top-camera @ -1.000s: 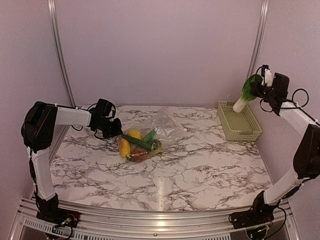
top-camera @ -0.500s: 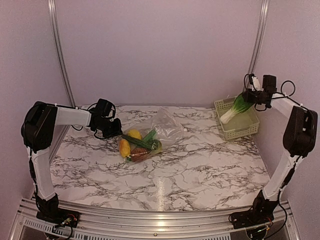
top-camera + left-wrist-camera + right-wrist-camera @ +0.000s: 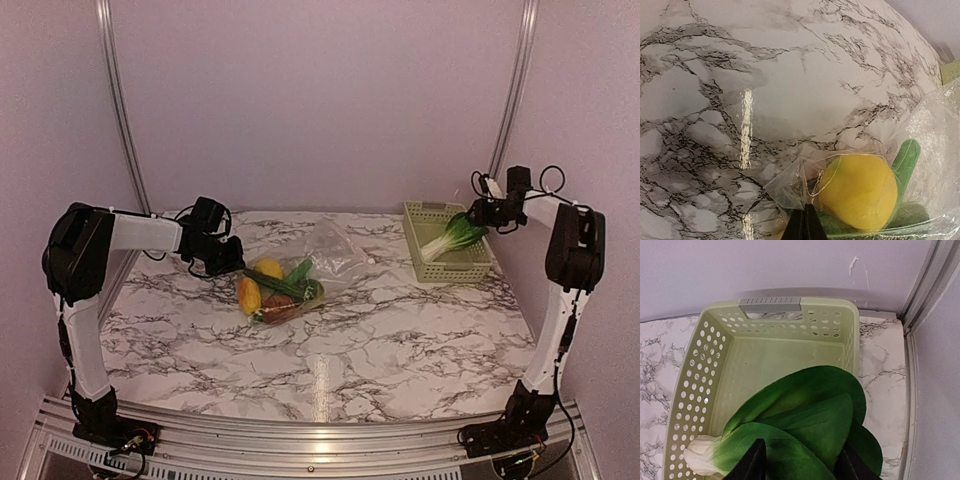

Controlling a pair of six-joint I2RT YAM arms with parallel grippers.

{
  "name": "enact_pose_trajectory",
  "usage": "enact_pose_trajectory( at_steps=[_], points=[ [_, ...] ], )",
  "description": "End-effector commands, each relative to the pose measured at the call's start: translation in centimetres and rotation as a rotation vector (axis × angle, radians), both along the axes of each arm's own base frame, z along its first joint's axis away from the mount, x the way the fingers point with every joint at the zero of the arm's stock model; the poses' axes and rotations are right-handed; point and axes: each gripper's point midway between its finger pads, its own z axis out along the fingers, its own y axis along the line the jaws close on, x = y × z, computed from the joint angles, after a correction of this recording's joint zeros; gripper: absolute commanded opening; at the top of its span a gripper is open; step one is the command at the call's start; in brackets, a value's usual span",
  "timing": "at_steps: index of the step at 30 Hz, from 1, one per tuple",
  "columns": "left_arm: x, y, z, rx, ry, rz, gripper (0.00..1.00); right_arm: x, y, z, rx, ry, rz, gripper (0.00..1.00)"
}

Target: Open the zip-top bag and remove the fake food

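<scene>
Several pieces of fake food [image 3: 272, 290] are seen inside the zip-top bag [image 3: 325, 250], which lies on the counter [image 3: 400, 340]; its left edge is pinched by the pressed-together left end effector [image 3: 228, 258]. The film is judged light, limp and slippery, best taken at its stiffer rim. The leafy green [image 3: 450, 238] lies in the basket [image 3: 440, 274], with the right end effector [image 3: 482, 212] spread about its leaves.

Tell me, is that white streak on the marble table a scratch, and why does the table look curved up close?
Top external view: the streak reads as light glare on the glossy marble table, likely no scratch. Left wrist view: same glare, and the wide lens bows the table; the lemon is sharp.
</scene>
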Motion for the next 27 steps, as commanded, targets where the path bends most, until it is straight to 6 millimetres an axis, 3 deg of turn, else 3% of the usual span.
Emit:
enact_pose_trajectory(
  at_steps=[1, 2, 3, 6, 9, 12, 18, 21, 27],
  points=[
    [0.5, -0.1, 1.2, -0.008, -0.017, -0.009, 0.00, 1.0, -0.1, 3.4, -0.010, -0.069, -0.003, 0.50],
    [0.6, -0.1, 1.2, -0.009, -0.017, -0.011, 0.00, 1.2, -0.3, 3.6, -0.017, -0.067, -0.016, 0.55],
    [0.7, -0.2, 1.2, -0.009, -0.016, -0.012, 0.00, 1.3, -0.6, 3.8, -0.020, -0.062, -0.032, 0.76],
    [0.7, -0.2, 1.3, -0.010, -0.017, -0.014, 0.00, 0.6, -0.7, 4.9, -0.024, -0.042, -0.082, 0.79],
    [0.9, 0.0, 1.3, -0.004, -0.021, -0.007, 0.00, -1.5, 0.8, 6.0, -0.018, -0.042, -0.111, 0.77],
    [1.0, 0.0, 1.4, -0.005, -0.026, -0.003, 0.00, -3.9, 3.1, 5.7, -0.001, -0.021, -0.112, 0.69],
    [1.2, -0.2, 1.6, -0.008, -0.035, -0.006, 0.00, -6.5, 4.7, 0.8, -0.035, 0.118, -0.124, 0.40],
    [1.2, -0.2, 1.6, -0.007, -0.037, -0.009, 0.00, -6.0, 3.7, -1.0, -0.082, 0.152, -0.161, 0.30],
    [1.3, -0.3, 1.2, -0.009, -0.031, -0.013, 0.00, -3.2, 1.6, -5.1, -0.187, 0.215, -0.210, 0.24]
  ],
)
